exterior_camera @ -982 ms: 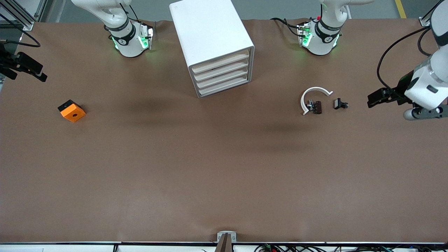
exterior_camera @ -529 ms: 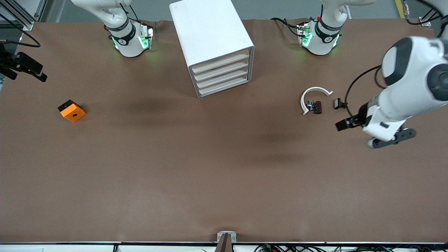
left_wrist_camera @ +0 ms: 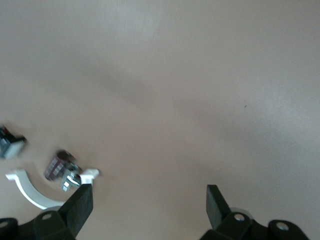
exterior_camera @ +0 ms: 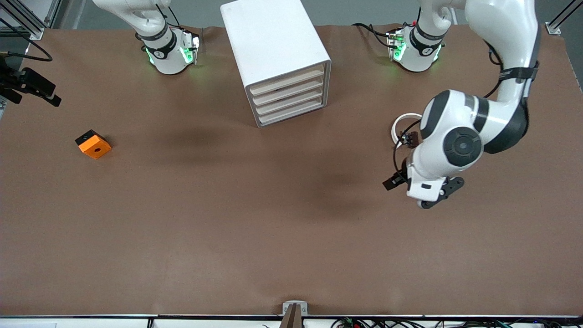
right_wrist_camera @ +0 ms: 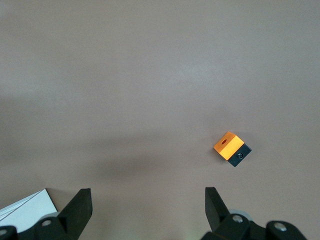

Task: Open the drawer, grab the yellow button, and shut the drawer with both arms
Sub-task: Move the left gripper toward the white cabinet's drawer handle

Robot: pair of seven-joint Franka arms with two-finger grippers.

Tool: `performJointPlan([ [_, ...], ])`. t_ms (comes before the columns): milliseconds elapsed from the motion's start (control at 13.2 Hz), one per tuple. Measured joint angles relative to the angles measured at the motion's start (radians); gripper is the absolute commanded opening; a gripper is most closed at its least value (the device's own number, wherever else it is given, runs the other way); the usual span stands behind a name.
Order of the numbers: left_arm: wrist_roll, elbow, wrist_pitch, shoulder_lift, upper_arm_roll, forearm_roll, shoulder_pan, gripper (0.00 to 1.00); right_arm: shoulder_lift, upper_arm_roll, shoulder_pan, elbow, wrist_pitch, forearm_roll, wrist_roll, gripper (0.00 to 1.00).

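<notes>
Even, bright light from above; my arms throw soft shadows on the table [exterior_camera: 227,228]. My left wrist view is blurred.

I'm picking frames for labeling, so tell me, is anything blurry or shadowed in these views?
Front view: sharp and evenly lit, with soft dark shadows on the brown table in front of the white drawer cabinet. Left wrist view: soft, the small parts by the white curved piece smeared; the left gripper is open. Right wrist view: clearer, the orange block crisp, a faint shadow band, the right gripper open.
</notes>
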Motion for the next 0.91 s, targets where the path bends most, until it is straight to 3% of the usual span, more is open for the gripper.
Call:
performJointPlan([
  [604,-0.488,0.006,0.002,0.08,-0.001,-0.233,-0.075,1.0,0.0,0.0,0.0,0.001,0.0,0.0,0.0,1.0],
  [907,-0.847,0.077,0.002,0.152,-0.002,-0.341,-0.165,1.0,0.0,0.0,0.0,0.001,0.0,0.0,0.0,1.0],
])
